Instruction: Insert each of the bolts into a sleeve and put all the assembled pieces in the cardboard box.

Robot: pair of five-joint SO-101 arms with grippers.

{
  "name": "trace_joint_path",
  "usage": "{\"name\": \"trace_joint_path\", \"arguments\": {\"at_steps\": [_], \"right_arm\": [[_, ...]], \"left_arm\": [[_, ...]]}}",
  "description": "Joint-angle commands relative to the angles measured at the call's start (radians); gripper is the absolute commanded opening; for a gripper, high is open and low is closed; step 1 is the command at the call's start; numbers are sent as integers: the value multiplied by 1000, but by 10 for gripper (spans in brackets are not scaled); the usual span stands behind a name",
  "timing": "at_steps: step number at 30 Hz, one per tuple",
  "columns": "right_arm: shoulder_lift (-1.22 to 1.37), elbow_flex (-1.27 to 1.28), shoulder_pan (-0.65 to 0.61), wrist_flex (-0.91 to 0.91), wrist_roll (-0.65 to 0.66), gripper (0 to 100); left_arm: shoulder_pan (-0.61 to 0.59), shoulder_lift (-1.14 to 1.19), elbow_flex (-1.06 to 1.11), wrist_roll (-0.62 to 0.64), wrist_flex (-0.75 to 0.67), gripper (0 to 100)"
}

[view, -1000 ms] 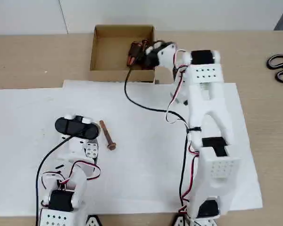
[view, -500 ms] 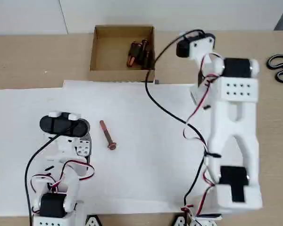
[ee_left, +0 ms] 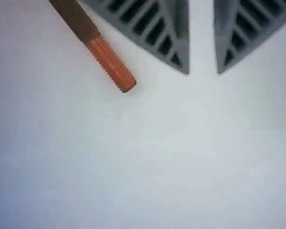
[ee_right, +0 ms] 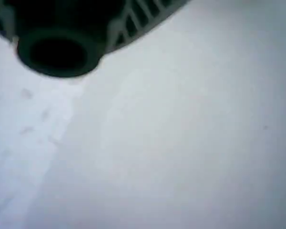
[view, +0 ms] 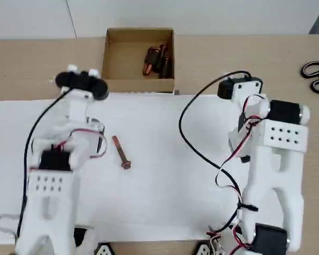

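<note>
A: right arm [view: 276,135] is backing off the cardboard box [view: 122,61]; assembled pieces [view: 158,59] are lying inside by its right wall
B: left arm [view: 53,170]?
A: swinging forward over the paper [view: 170,186]; left gripper [ee_left: 202,71] is hanging just beside the last bolt [ee_left: 97,47], jaws slightly apart, gripping nothing; bolt isn't shifting, lying loose on the paper
B: and the right gripper [ee_right: 133,19]?
A: cannot tell open or closed; I'm reading this as the last bolt coming up next

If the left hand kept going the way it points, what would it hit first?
Probably the bare paper: the left hand points down at it, and the bolt lies off to one side, seemingly just outside that line.
</note>
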Motion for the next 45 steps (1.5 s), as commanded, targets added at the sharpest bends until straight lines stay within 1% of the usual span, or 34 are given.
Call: {"name": "trace_joint_path", "arguments": {"at_steps": [1,4,7,12,15,17,20,22,27,33,39,45], "right_arm": [[-71,54,44,-13,-23,4],[-110,103,82,-8,-114,4],[-148,160,124,-7,-161,4],[-205,236,205,-5,-226,4],[-242,282,257,-5,-227,3],[-266,287,297,-4,-227,3],[-308,290,338,-4,-219,3],[-329,290,351,-4,-219,3],[-367,290,357,-4,-219,3],[-377,290,357,-4,-219,3],[-378,290,357,-4,-219,3],[-378,290,357,-4,-219,3]], "left_arm": [[35,184,-200,86,103,17],[89,301,-286,132,201,6],[150,417,-332,193,256,6],[207,569,-357,281,269,6],[204,597,-357,364,273,6],[201,595,-358,445,290,6],[183,600,-392,640,351,6],[172,601,-429,706,385,6],[170,606,-481,724,459,6],[166,606,-476,724,465,8],[172,608,-476,760,462,103],[173,624,-475,760,459,107]]}}
